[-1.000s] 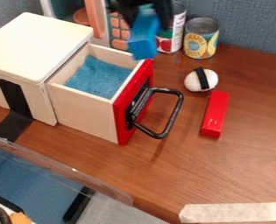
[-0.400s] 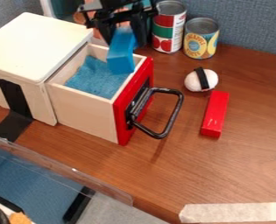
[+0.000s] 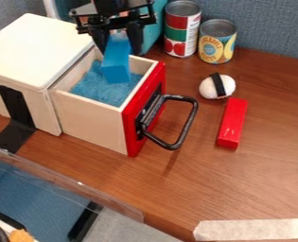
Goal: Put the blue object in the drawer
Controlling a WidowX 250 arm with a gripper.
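Gripper: black, above the open drawer, closed on the upper end of the blue block
Blue block: hanging down from the gripper, tilted a little, its lower end over the drawer's opening; whether it touches the lining cannot be told
Blue lining: soft-looking, in the drawer, below the gripper
Drawer front: red, below and to the right of the gripper, with a black handle
Cabinet: pale top, left of the gripper
Cans: red-and-green one right of the gripper, yellow-and-blue one just beyond it
White rounded object: black band around it, lower right of the gripper
Red block: farther down from the gripper, near the white rounded object
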